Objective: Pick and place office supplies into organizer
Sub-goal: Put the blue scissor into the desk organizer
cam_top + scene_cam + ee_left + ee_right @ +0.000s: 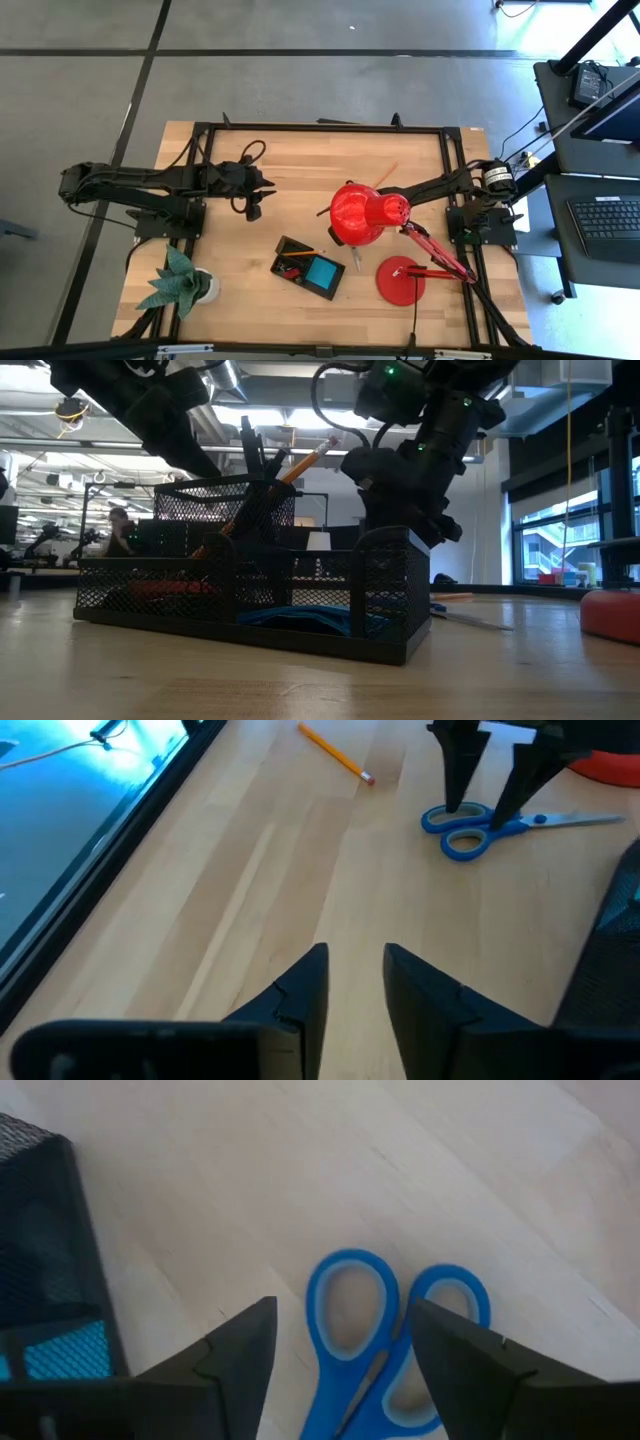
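Note:
Blue-handled scissors (470, 825) lie flat on the wooden table beside the organizer (308, 267), a black mesh tray with a blue pad (324, 271) in it and pens and a pencil (300, 460) standing in its tall compartment. My right gripper (345, 1355) is open just above the scissors, pointing steeply down, with the blue handles (395, 1330) between its fingers; the lamp shade hides it in the high view. My left gripper (355, 985) waits open and empty over the table's left part. A loose pencil (335, 752) lies farther back. My right gripper comes at the scissors' handle end from above, its fingers astride the two blue rings. One finger (470, 1365) stands over the outer ring (460, 1295). Whether either finger touches the handles, I cannot tell. The scissors lie flat on the table.
A red desk lamp has its shade (365, 213) over the right gripper and its round base (400, 280) near the front right. A green paper plant (180, 282) stands at the front left. Bare wood lies between the two grippers.

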Robot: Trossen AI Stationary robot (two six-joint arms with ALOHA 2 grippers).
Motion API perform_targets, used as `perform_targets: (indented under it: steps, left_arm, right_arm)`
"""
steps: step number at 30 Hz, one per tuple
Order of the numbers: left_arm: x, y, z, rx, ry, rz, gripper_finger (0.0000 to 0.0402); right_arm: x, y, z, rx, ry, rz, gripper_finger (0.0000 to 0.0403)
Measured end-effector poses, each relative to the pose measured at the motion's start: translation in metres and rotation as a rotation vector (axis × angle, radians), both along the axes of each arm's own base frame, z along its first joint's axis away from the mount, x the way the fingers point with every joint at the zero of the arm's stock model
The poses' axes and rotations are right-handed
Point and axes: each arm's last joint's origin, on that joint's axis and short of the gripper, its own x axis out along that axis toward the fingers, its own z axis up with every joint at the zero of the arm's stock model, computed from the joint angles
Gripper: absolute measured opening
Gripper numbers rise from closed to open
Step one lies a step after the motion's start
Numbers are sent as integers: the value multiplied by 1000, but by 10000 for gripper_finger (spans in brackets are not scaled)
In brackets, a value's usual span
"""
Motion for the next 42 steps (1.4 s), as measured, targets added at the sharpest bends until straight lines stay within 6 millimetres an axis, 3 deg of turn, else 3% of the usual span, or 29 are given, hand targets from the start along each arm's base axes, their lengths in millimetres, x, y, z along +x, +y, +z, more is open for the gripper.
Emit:
perform_targets:
  steps: [14,26,42]
  left_arm:
    - [0,0,0,19,7,-14,92]
    - [0,0,0,19,7,-14,92]
    - [0,0,-1,17,14,-13,92]
  right_arm:
    - [-5,-2,-2,15,34,-173,225]
    - [-5,0,-3,27,34,-195,225]
    - [-1,1,-27,25,92,-219,225]
